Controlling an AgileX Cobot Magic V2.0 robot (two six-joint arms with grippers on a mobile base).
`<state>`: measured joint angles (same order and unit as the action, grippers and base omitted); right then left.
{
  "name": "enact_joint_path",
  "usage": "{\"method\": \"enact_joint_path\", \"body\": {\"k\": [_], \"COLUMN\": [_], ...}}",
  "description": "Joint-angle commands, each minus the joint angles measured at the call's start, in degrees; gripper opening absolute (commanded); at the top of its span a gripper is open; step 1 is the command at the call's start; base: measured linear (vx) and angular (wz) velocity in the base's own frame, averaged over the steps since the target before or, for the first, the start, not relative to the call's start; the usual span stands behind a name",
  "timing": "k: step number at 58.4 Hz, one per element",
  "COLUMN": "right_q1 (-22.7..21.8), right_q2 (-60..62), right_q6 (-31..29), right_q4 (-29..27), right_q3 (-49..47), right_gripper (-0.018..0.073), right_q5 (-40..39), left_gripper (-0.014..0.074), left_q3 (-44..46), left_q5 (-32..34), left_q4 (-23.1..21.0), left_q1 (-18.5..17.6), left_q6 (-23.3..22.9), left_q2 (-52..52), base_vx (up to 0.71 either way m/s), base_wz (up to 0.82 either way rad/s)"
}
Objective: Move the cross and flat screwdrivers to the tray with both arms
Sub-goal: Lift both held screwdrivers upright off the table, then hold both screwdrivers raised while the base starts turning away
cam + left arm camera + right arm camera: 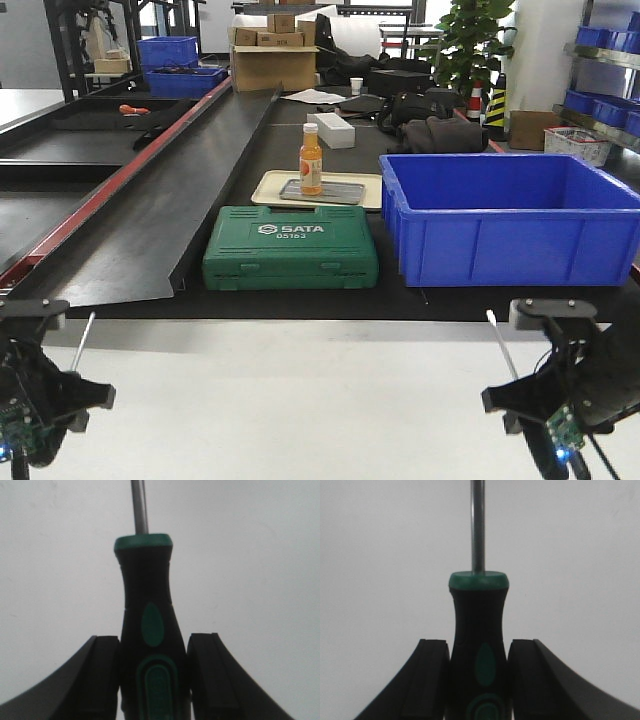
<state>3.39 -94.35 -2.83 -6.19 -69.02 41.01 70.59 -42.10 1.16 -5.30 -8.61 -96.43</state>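
Black left gripper (pixel 152 642) pinches the left screwdriver (pixel 146 580) by its handle. Likewise the right gripper (pixel 479 644) pinches the right screwdriver (pixel 479 610).

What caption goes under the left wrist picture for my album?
Left gripper clamps a black-and-green screwdriver by its handle, shaft pointing outward.

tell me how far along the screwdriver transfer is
Done: both pickups. The left jaws are shut on the left screwdriver and the right jaws on the right screwdriver. In hand: both are held over the white table. Left: setting both into the tray; neither lies in a tray yet, and I can see a grey tray behind the green case.
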Motion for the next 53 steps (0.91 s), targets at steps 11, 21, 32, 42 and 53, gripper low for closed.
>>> {"method": "enact_joint_path", "body": {"k": [11,21,32,42,53], "right_q1": [0.0,0.0,0.0,0.0,0.0], "right_q2": [19.6,27.8,37.3,44.5,50.0], "right_q6": [-0.4,-0.5,-2.5,-3.8,-3.8], "right_q4": [-0.7,-0.7,-0.7,-0.6,-0.5], "right_q3": [-1.4,-1.4,-1.4,-1.4,1.6], "right_gripper": [-0.0008,-0.0008,-0.0008,-0.0008,-0.0008], "right_q5": [-7.7,-9.3,-10.0,-10.0,-11.9], "left_gripper": [0.0001,0.0001,0.0001,0.0001,0.0001], "left_q3": [1.2,1.2,1.2,0.6,-6.7], "left_q5": [6.2,9.7,9.5,10.9,15.9], "left_q4": [0.1,0.2,0.2,0.1,-0.1], "left_q1": [-0.8,-3.2,-5.7,-6.2,-6.2], "left_q6": [0.4,0.5,2.0,3.0,2.8], "left_q2": [18.1,26.2,32.9,38.2,45.4], "base_vx": [0.00,0.00,0.00,0.00,0.00], "base_wz": [0.00,0.00,0.00,0.00,0.00]}}
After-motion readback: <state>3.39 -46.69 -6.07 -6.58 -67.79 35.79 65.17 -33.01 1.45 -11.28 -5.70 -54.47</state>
